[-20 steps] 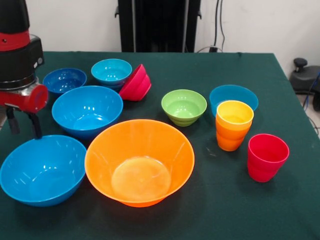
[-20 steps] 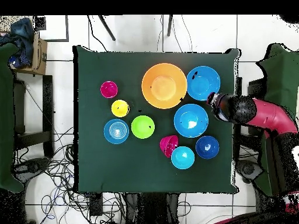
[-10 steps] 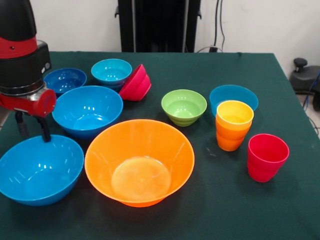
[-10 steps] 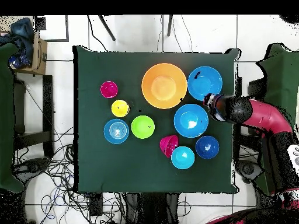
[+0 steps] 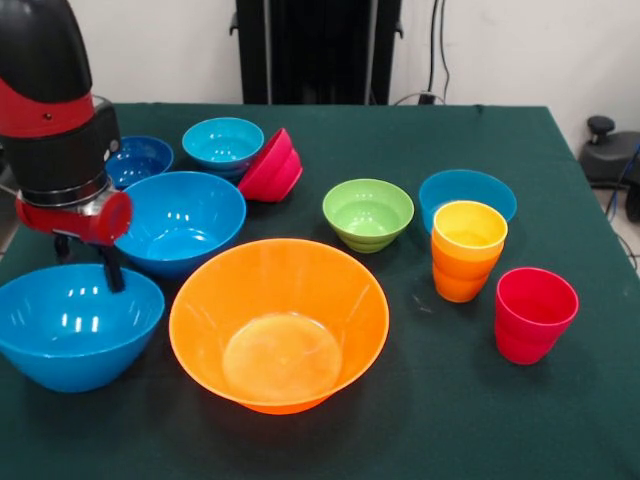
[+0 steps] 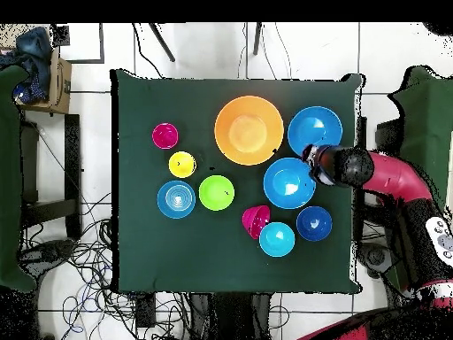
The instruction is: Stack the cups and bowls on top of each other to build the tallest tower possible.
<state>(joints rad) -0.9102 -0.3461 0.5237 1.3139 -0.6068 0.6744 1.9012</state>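
A dark green surface (image 5: pixel 480 420) carries a spread of bright plastic bowls and cups; nothing is stacked into a tower yet apart from a few nested pieces.

The largest piece, the orange bowl (image 5: pixel 279 322), sits near the front centre, empty. Beside it at the front left edge is a large blue bowl (image 5: pixel 78 325), and just behind that a second large blue bowl (image 5: pixel 176 220). The red and black arm comes down over the gap between these two. Its gripper (image 5: pixel 85 262) has two dark fingers hanging at the far rim of the front-left bowl; one finger appears inside the rim, but whether they are pinching the wall cannot be told.

Smaller pieces, in falling size: a light-blue bowl (image 5: pixel 467 193) at right, a green bowl (image 5: pixel 368 212) in the middle, then at the back a teal bowl (image 5: pixel 223 143), a dark-blue bowl (image 5: pixel 138 160) and a pink bowl (image 5: pixel 271 166) tipped on its side. A yellow cup nested in an orange cup (image 5: pixel 468 250) and a red cup (image 5: pixel 533 313) stand at right.

Risks, as a judgement: a thin rim grip on a glossy wall may slip, dropping the bowl off the near edge. The lifted bowl could tilt and knock the orange bowl. The arm's body is close to the second blue bowl and could shove it.
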